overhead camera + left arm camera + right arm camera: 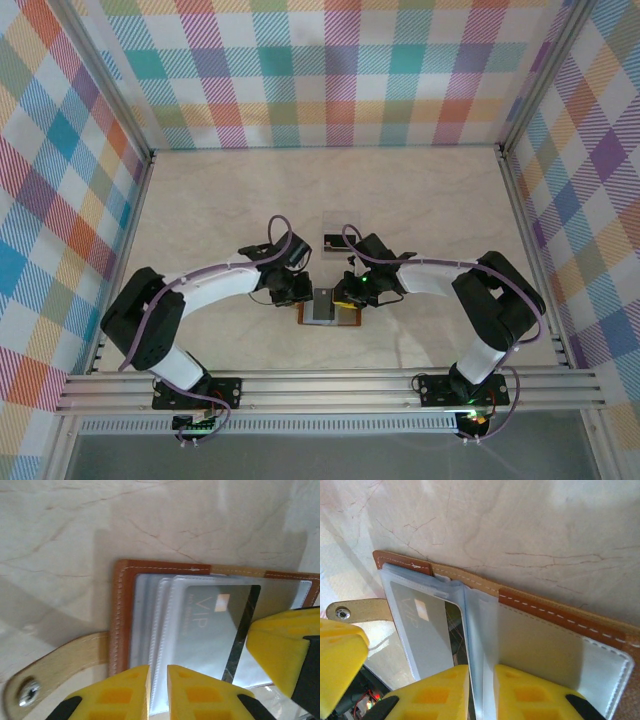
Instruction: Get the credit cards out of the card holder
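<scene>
Left claw (158, 680): you are partly open and empty, just over a sleeve (150, 630) of the card holder (120, 620).
Right claw (481, 680): nearly closed, grip I can't tell.
Credit card (210, 630): just ahead, sleeved.

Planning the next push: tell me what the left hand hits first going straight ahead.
Probably the clear sleeves of the open card holder, right before the left hand; depth unclear.

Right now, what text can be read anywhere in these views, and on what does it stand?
"VIP": on the grey credit card inside a clear sleeve of the card holder.
Small print line beside it on that card: too blurred to read.
Loose card on the table: too small to read.
</scene>
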`<state>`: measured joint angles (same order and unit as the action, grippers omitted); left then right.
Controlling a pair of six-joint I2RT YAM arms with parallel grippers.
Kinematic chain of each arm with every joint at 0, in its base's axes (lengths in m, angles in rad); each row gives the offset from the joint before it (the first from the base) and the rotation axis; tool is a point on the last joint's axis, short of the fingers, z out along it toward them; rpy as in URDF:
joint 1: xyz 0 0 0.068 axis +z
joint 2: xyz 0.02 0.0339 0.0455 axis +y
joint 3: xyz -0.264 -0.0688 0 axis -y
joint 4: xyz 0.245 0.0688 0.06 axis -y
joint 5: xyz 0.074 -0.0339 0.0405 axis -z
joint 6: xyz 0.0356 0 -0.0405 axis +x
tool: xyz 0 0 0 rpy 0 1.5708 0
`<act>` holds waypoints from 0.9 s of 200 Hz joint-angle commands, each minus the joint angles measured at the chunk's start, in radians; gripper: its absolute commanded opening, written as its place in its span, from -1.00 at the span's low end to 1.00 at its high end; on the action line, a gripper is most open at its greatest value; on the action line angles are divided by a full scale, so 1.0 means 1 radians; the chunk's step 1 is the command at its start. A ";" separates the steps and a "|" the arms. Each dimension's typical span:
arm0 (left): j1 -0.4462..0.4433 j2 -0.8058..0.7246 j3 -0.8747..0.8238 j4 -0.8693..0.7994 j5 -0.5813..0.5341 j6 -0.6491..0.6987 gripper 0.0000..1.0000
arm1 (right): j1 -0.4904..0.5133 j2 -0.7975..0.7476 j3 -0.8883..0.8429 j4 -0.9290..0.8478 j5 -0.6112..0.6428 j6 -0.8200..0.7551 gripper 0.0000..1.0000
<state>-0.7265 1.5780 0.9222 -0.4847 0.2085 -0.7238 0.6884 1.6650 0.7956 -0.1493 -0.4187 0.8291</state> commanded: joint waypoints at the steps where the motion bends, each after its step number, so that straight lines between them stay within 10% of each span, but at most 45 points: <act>1: -0.008 0.051 0.021 0.003 0.011 0.012 -0.68 | -0.003 -0.005 0.019 0.022 -0.030 -0.012 -0.57; 180: -0.012 0.145 -0.006 -0.015 -0.017 0.019 -0.69 | -0.004 0.069 -0.048 0.225 -0.133 0.056 -0.70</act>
<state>-0.7319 1.6764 0.9436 -0.4721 0.2150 -0.7101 0.6865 1.7107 0.7731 -0.0051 -0.5072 0.8543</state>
